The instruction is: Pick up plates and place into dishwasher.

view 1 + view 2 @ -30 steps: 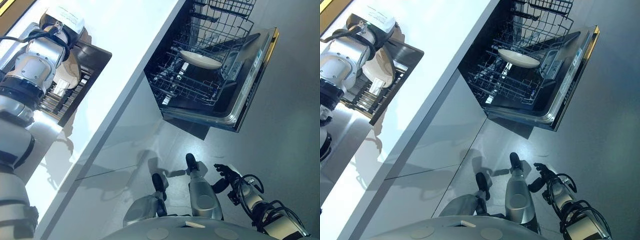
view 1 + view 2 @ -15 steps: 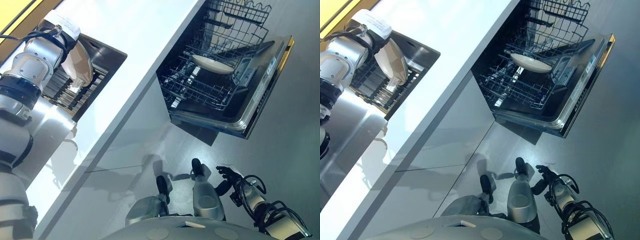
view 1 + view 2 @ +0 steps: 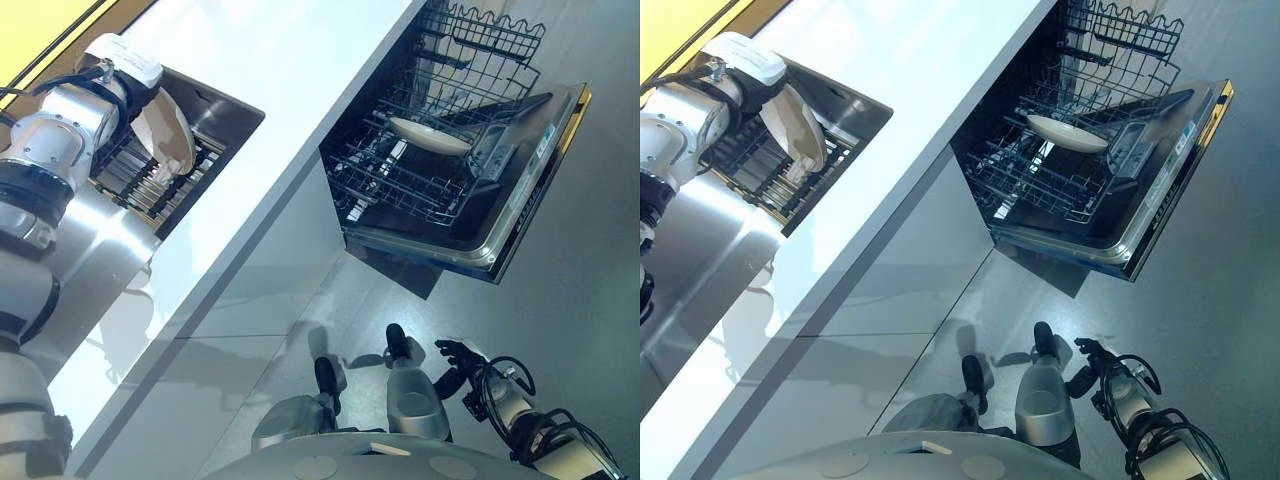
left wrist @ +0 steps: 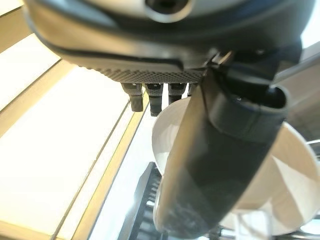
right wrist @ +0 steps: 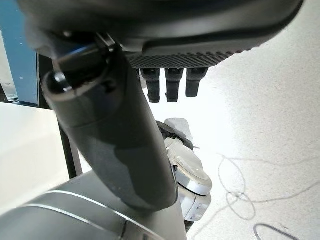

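I see a cream plate (image 3: 172, 135) held on edge above the sink (image 3: 215, 105), pinched by my left hand (image 4: 235, 150): the thumb lies across its face and the fingers (image 4: 152, 97) curl over its rim from behind. It hangs just over the dark rack (image 3: 140, 180) sitting in the sink, and I cannot tell whether its lower edge touches the rack. A second plate (image 3: 428, 135) stands tilted on edge in the lower basket (image 3: 395, 180) of the dishwasher (image 3: 500, 215), whose door is dropped open toward the floor; the upper basket (image 3: 480, 45) sits pulled out above it. The white counter (image 3: 290, 70) runs between the sink and the dishwasher, so the held plate is well apart from the open machine. My right hand (image 3: 455, 355) hangs low beside me over the grey floor (image 3: 590, 320), holding nothing, its fingers (image 5: 167, 82) loosely relaxed with the thumb apart from them
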Motion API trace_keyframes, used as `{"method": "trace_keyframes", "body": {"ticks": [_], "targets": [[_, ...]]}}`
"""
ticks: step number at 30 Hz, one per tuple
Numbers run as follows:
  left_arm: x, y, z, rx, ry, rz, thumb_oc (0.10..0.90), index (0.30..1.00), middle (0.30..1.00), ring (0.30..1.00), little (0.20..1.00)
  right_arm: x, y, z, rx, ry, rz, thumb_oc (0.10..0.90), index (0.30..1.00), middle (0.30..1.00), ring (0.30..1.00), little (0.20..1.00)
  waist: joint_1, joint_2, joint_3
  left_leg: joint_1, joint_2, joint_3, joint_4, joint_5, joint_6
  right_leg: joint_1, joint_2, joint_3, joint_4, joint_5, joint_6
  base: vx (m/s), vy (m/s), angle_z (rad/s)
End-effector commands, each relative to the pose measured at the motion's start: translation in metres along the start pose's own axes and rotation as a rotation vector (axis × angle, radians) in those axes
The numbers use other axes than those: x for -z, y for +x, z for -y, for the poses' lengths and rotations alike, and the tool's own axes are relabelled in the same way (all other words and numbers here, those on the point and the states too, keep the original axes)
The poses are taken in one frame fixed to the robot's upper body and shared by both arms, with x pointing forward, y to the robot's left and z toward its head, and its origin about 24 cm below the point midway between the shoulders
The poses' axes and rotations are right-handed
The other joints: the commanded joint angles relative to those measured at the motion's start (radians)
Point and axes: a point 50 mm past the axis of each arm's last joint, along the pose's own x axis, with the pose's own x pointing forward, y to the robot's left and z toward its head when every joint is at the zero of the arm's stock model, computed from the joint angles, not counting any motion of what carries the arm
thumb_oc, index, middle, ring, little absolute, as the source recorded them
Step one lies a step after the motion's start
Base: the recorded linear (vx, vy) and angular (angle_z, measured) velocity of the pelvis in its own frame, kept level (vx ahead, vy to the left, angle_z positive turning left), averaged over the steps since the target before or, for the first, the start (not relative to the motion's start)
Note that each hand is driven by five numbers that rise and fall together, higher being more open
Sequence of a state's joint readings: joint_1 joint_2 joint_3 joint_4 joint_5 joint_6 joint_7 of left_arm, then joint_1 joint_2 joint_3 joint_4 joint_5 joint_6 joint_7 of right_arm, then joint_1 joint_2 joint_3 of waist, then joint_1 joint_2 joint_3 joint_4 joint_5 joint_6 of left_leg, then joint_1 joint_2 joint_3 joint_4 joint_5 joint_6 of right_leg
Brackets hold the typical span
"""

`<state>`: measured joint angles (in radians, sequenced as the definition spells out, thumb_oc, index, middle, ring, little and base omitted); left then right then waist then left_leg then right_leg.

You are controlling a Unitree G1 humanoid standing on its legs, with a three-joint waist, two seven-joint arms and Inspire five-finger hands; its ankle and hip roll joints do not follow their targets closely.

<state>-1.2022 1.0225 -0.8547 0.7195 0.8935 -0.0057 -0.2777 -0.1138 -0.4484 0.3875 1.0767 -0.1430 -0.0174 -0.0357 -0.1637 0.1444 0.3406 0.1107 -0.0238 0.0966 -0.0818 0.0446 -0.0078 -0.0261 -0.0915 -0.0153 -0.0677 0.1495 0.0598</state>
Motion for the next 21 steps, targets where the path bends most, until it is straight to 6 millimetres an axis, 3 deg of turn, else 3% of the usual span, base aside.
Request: {"method": "trace_keyframes", "body": {"ticks": [1, 11, 18, 21], "targets": [[0.053, -0.013, -0.004, -0.06, -0.083, -0.182, 0.8, 0.9, 0.9, 0.9, 0.9, 0.01, -0.004, -0.004, -0.005, -0.004, 0.004, 0.8, 0.9, 0.9, 0.9, 0.9, 0.002, -0.016, -0.085, -0.114, -0.08, 0.028, 0.109, -0.11, 0.049, -0.082, 0.031, 0.039, 0.145, -0.126, 0.067, -0.04, 0.006, -0.01], [0.031, -0.003, -0.009, -0.06, -0.104, -0.114, 0.8, 0.9, 0.9, 0.9, 0.9, -0.002, -0.001, 0.004, 0.017, -0.011, 0.044, 0.8, 0.9, 0.9, 0.9, 0.9, -0.015, -0.034, -0.048, -0.159, -0.075, 0.041, 0.129, -0.102, 0.053, -0.138, 0.042, 0.064, 0.166, -0.111, 0.066, -0.03, -0.005, -0.07], [0.031, -0.001, 0.003, 0.146, -0.037, -0.15, 0.8, 0.9, 0.9, 0.9, 0.9, -0.01, 0.001, 0.012, 0.035, -0.015, 0.07, 0.8, 0.9, 0.9, 0.9, 0.9, -0.018, -0.038, -0.03, -0.187, -0.074, 0.04, 0.148, -0.099, 0.054, -0.162, 0.044, 0.069, 0.176, -0.106, 0.063, -0.01, -0.006, -0.04], [0.033, -0.001, 0.02, 0.284, -0.027, -0.158, 0.482, 0.627, 0.627, 0.627, 0.582, -0.016, 0.001, 0.015, 0.044, -0.019, 0.082, 0.8, 0.9, 0.9, 0.9, 0.9, -0.019, -0.036, -0.023, -0.193, -0.074, 0.038, 0.152, -0.096, 0.053, -0.165, 0.044, 0.066, 0.176, -0.104, 0.061, 0.0, -0.001, -0.01]]}}
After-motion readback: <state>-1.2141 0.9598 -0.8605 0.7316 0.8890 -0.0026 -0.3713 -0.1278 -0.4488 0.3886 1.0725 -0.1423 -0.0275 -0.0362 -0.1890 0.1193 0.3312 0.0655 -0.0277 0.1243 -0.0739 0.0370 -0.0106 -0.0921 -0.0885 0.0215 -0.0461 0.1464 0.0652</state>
